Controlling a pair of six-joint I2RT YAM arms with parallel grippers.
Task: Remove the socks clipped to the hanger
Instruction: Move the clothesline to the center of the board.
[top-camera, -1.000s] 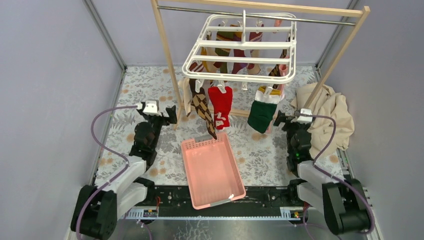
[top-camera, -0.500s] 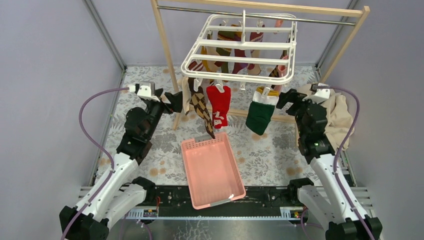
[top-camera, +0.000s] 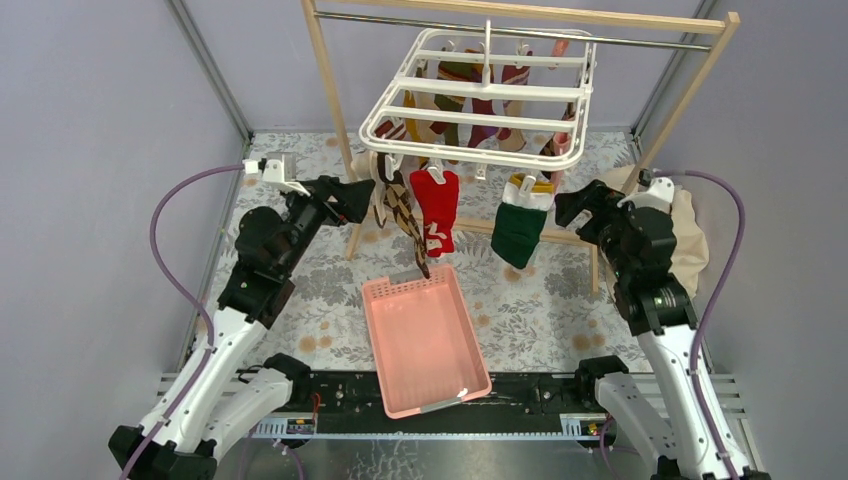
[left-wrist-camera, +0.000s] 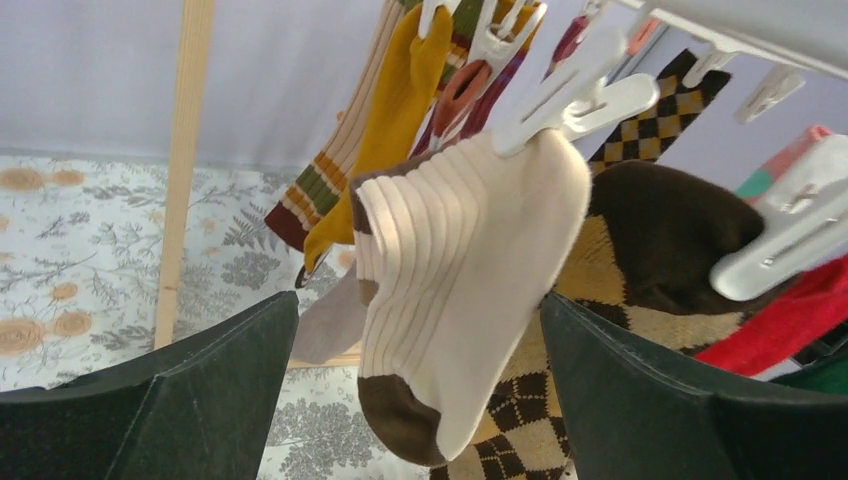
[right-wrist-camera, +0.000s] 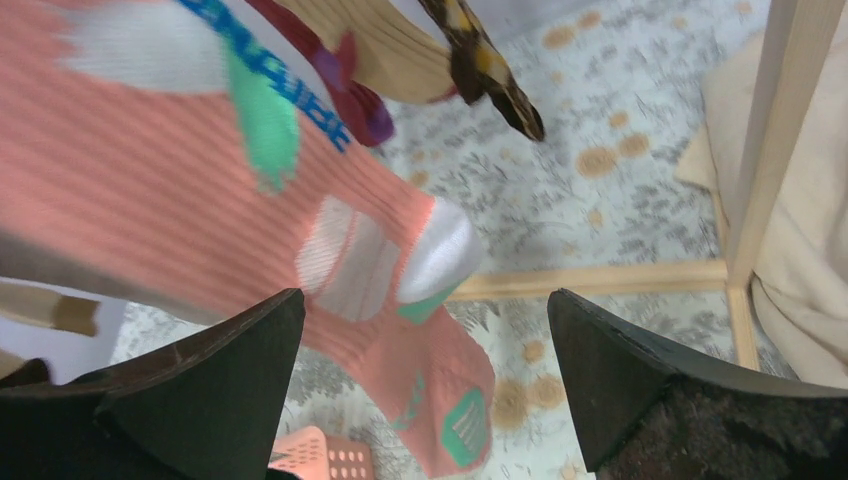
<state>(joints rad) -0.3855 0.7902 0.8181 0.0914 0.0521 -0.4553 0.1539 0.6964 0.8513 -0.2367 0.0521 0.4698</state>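
On the wooden rail frame (top-camera: 330, 90) at the back of the counter (top-camera: 530, 310), white plastic hanger (top-camera: 478, 121) hangs by its hook. The socks (top-camera: 470, 100) are all clipped under it.

Front row: brown-tan argyle sock (top-camera: 405, 222), red sock (top-camera: 438, 210), green sock (top-camera: 522, 228) with white cuff.

Left end effector (top-camera: 352, 198) is raised by the hanger's left front corner, jaws wide apart, gripping nothing. In the left wrist view a cream ribbed sock (left-wrist-camera: 455, 290) with brown toe hangs from a white clip (left-wrist-camera: 570, 100) between the spread fingers (left-wrist-camera: 200, 390); contact can't be told.

Right end effector (top-camera: 572, 205) is just right of the green sock, also spread wide and empty. A salmon-pink sock (right-wrist-camera: 200, 200) fills its wrist view.

Pink tray (top-camera: 420, 340) sits below the front row. Beige cloth (top-camera: 680, 230) is bunched at the right.
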